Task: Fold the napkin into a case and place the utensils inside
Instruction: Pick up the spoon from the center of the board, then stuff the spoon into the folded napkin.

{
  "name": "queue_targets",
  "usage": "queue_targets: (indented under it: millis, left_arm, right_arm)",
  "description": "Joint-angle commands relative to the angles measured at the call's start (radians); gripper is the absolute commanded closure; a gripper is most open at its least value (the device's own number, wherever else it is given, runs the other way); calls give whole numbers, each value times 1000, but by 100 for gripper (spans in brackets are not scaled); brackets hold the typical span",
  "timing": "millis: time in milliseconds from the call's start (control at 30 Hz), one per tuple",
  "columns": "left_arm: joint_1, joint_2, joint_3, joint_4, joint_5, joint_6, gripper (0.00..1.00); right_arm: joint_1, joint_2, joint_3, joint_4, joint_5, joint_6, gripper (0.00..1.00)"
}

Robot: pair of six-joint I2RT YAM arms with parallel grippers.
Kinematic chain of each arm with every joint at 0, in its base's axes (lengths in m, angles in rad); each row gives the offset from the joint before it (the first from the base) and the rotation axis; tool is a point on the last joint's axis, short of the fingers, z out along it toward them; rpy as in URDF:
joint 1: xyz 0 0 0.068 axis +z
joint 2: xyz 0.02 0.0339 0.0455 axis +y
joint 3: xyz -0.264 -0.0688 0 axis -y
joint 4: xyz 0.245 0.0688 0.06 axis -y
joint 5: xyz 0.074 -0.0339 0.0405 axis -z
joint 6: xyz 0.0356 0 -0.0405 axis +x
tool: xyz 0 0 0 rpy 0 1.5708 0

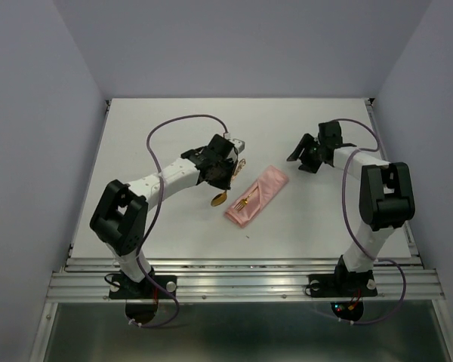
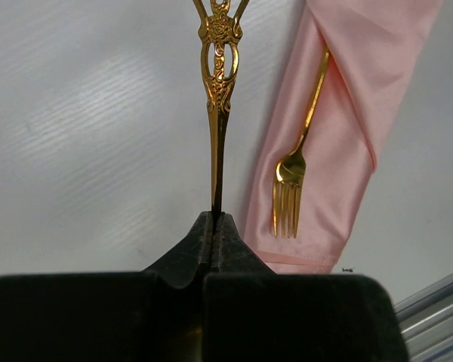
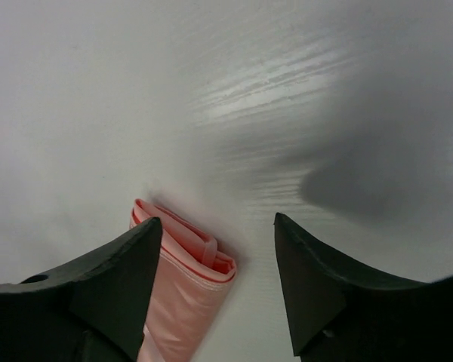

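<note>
The napkin is folded into a narrow salmon-pink case (image 1: pixel 258 193) lying aslant mid-table. A gold fork (image 2: pixel 290 186) lies on it with its handle tucked under a fold and its tines bare; it also shows from above as the fork (image 1: pixel 245 200). My left gripper (image 2: pixel 215 216) is shut on the second utensil, a gold spoon (image 2: pixel 217 105) whose ornate handle points away from the jaws, just left of the case. Seen from above, the spoon's bowl (image 1: pixel 220 199) pokes out below the left gripper (image 1: pixel 227 179). My right gripper (image 3: pixel 217 220) stands open over the table beside the case's far end (image 3: pixel 185 260), holding nothing.
The white table (image 1: pixel 166 128) is walled at the back and on both sides. A metal rail (image 1: pixel 241 283) runs along its near edge, where both arm bases are bolted. A tiny dark speck (image 1: pixel 248 237) lies near the front.
</note>
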Motion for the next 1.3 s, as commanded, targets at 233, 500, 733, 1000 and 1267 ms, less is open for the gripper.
queue_targets:
  millis: [233, 500, 733, 1000, 1267]
  left_arm:
    - [-108, -27, 31, -68, 125, 66, 100]
    - [-162, 68, 88, -152, 93, 75, 100]
    - [-177, 105, 102, -197, 61, 61, 100]
    - [-183, 129, 111, -238, 44, 44, 100]
    - [-205, 171, 146, -263, 47, 48, 100]
  right_arm:
    - [14, 160, 140, 65, -64, 84, 56]
    - [23, 209, 174, 56, -58, 95, 62]
    - [32, 209, 173, 61, -55, 98, 60]
    - [42, 216, 179, 68, -61, 104, 60]
    - [51, 216, 176, 74, -72, 113, 60]
